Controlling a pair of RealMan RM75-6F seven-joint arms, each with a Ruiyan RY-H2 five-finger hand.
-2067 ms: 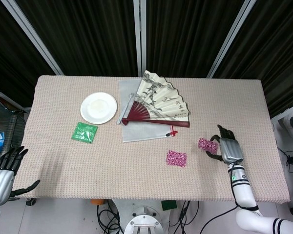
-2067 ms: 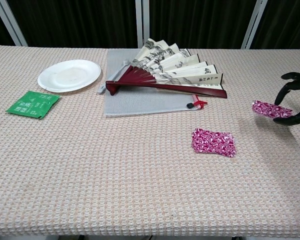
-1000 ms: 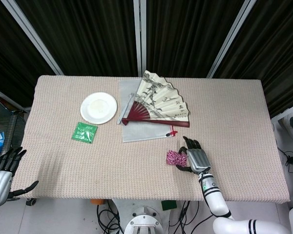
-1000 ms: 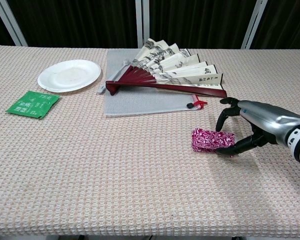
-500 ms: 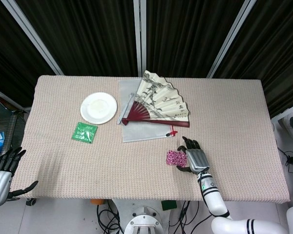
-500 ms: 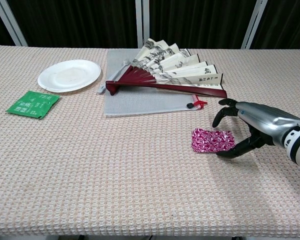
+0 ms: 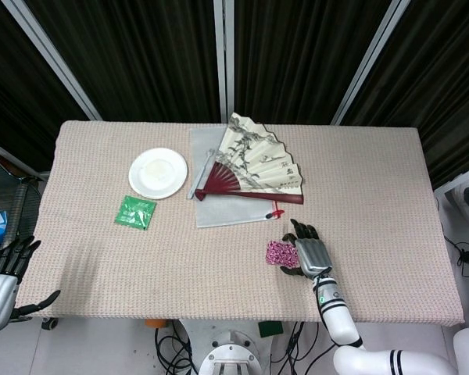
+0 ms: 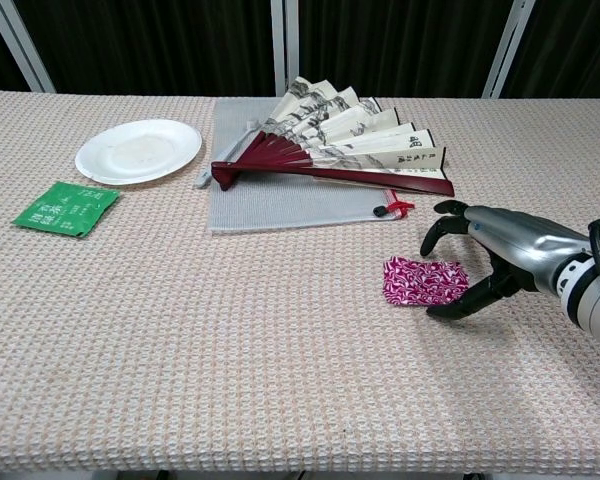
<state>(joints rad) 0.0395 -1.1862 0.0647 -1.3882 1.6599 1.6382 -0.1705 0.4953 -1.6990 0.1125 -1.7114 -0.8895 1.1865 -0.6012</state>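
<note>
A pink patterned packet lies flat on the woven table cover, also seen in the head view as the pink packet; a second one shows no separate outline here. My right hand hovers at its right edge, fingers arched above it and thumb low beside its near corner, gripping nothing. In the head view the right hand sits just right of the packet. My left hand hangs off the table's front left corner with its fingers apart and nothing in it.
An unfolded paper fan with dark red ribs lies on a grey cloth at the back centre. A white plate and a green sachet sit at the left. The table edge runs well away on the right.
My right hand carried a pink packet from the right side leftward to the other pink packet, set it down there, and its fingers now stand a little off it. The left hand barely moved.
</note>
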